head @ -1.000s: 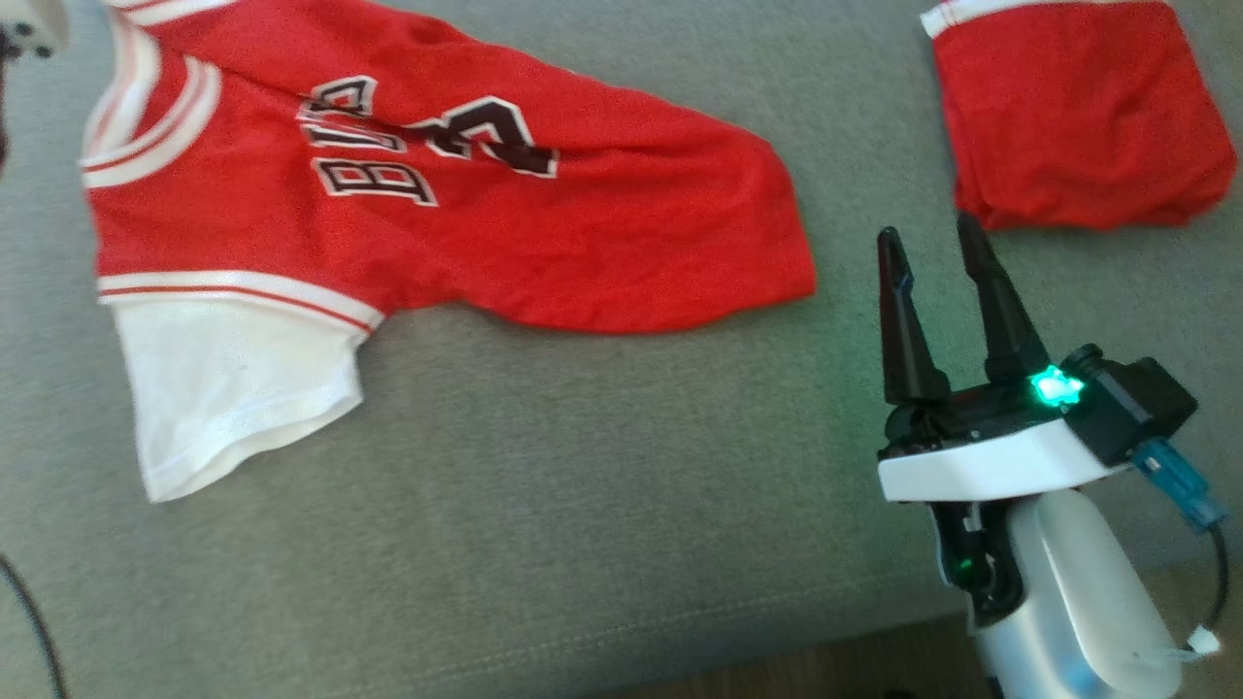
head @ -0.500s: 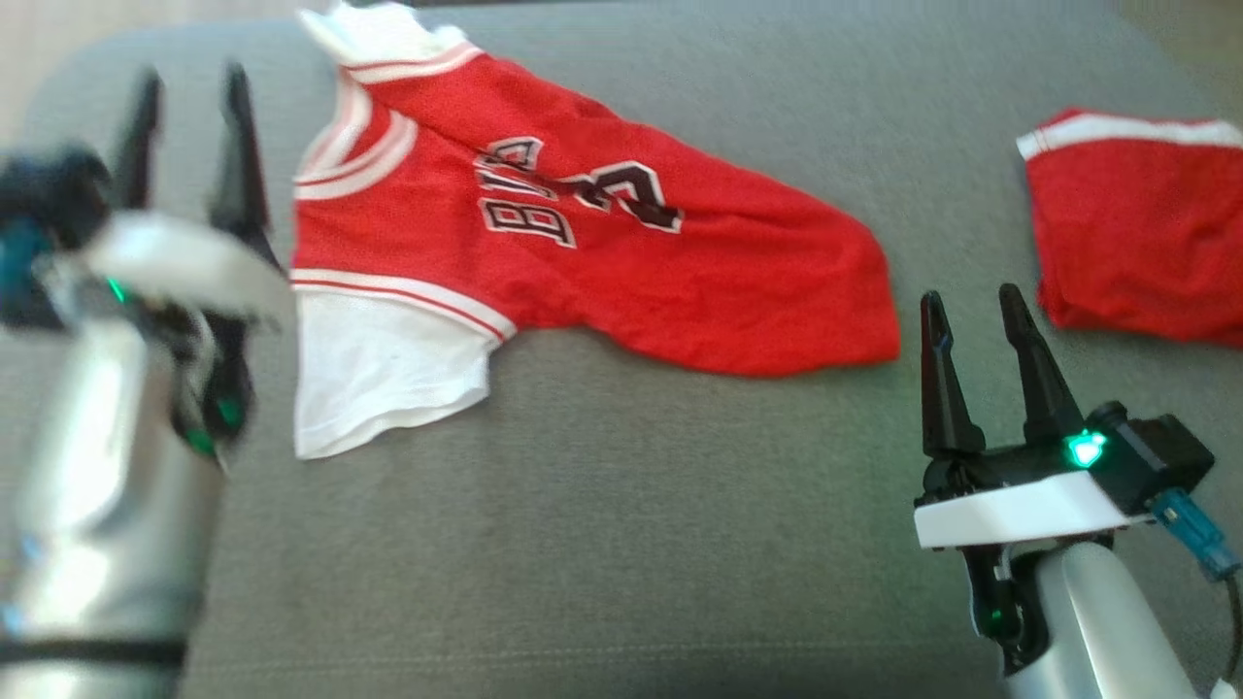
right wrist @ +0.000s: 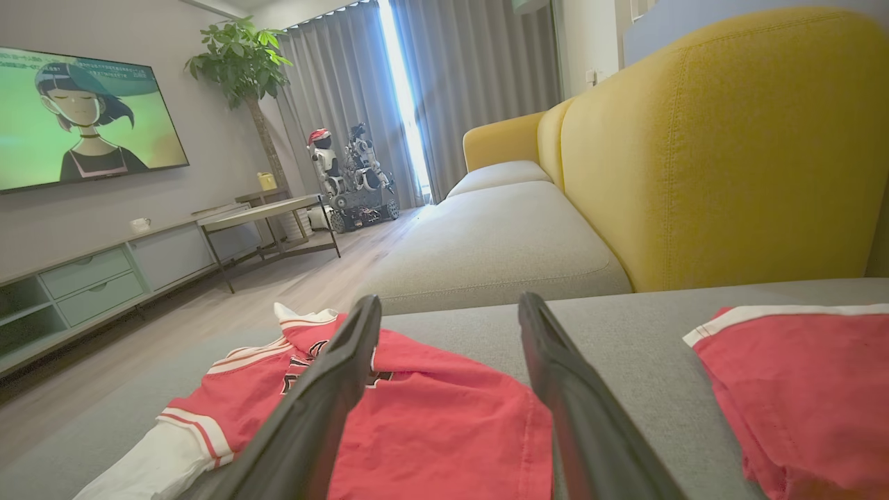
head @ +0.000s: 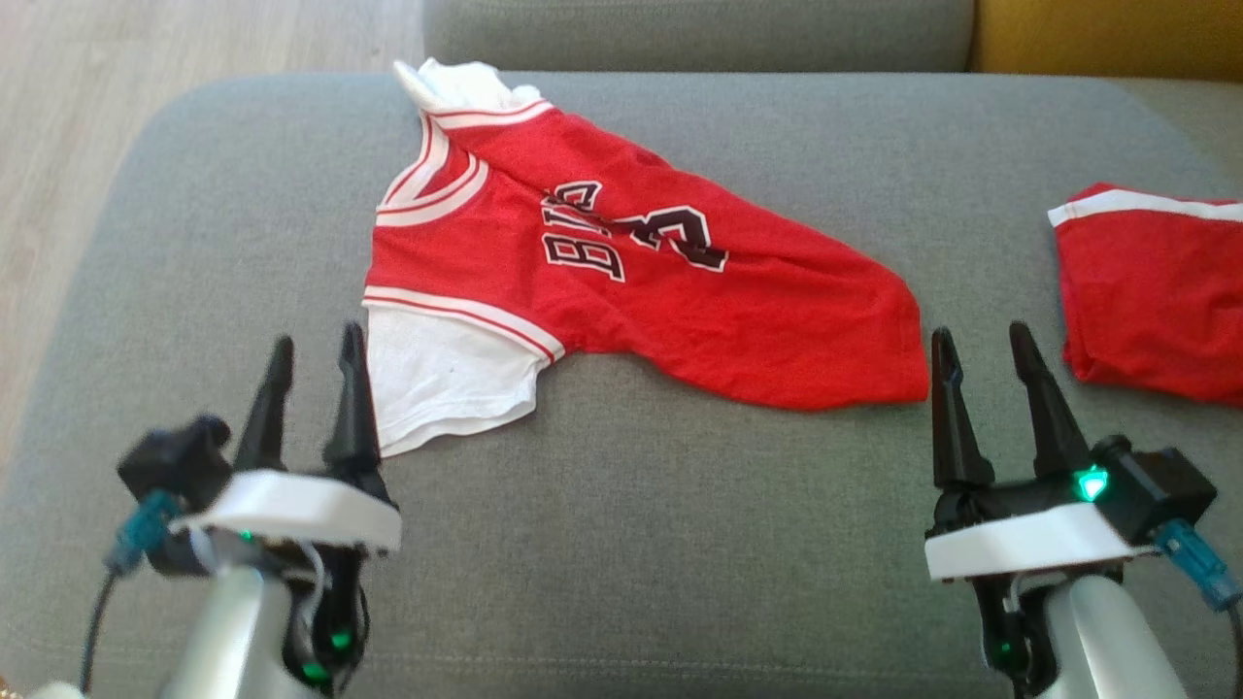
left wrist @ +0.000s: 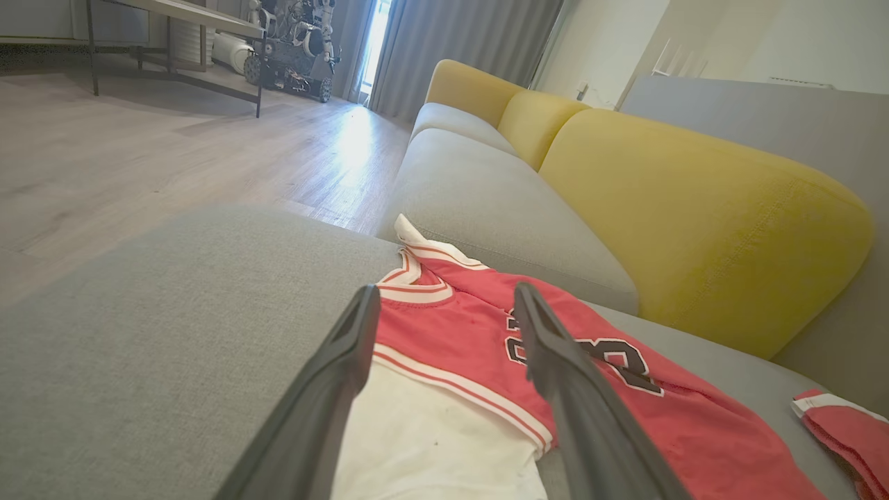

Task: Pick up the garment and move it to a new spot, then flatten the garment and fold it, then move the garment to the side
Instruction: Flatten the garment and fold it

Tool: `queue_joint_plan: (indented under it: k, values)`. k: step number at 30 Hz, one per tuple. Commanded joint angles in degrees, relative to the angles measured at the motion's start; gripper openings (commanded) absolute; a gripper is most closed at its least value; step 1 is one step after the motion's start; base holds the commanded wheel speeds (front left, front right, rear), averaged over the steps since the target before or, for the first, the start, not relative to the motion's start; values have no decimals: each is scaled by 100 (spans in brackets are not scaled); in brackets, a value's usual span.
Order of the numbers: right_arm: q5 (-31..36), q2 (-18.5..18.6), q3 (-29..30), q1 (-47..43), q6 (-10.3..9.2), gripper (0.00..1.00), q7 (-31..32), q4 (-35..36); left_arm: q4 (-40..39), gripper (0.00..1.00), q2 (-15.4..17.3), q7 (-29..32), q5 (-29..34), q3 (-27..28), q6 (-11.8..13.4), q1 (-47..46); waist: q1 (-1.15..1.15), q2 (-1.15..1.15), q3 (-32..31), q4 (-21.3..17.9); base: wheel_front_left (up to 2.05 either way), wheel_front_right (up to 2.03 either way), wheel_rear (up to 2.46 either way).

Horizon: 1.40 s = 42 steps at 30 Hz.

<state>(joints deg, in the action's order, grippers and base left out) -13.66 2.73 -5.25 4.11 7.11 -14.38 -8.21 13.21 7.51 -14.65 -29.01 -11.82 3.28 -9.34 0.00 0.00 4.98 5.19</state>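
Jersey (head: 680, 301) lies just ahead of the spread left gripper (head: 317, 335) and spread right gripper (head: 980, 330).

I see a grey sofa seat (head: 621, 544) with a folded red cloth (head: 1156, 301) lying at its right end. Yellow backrests (right wrist: 708, 139) stand behind. Off left are wooden floor (left wrist: 139, 153), a TV (right wrist: 83, 118), a plant (right wrist: 239, 62) and grey curtains (right wrist: 472, 90).
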Motion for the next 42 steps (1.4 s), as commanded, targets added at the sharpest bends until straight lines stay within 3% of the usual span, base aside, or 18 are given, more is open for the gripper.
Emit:
queue_joint_plan:
  k: [1, 12, 29, 36, 42]
  values:
    - [-38, 15, -132, 32, 37, 100, -53, 145, -224, 100, 22, -34, 100, 261, -15, -105, 0, 0, -43, -9, 0, 0, 0]
    - [-43, 15, -138, -21, 37, 100, -55, 170, -211, 100, -364, -34, 457, 350, -288, 323, 0, 0, -38, -52, 0, 0, 0]
    - [-62, 15, -193, -17, 37, 100, -59, 101, -84, 100, -459, -35, 690, 459, -460, 385, 0, 0, -90, -128, 0, 0, 0]
    - [-51, 15, -216, -35, 37, 100, -60, 111, 118, 100, -462, -35, 711, 391, -371, 397, 0, 0, -134, -154, 0, 0, 0]
    - [-50, 15, -298, 17, 37, 100, -55, 133, 1083, 100, -391, 45, 895, 445, -8, 150, 0, 0, -57, -268, 0, 0, 0]
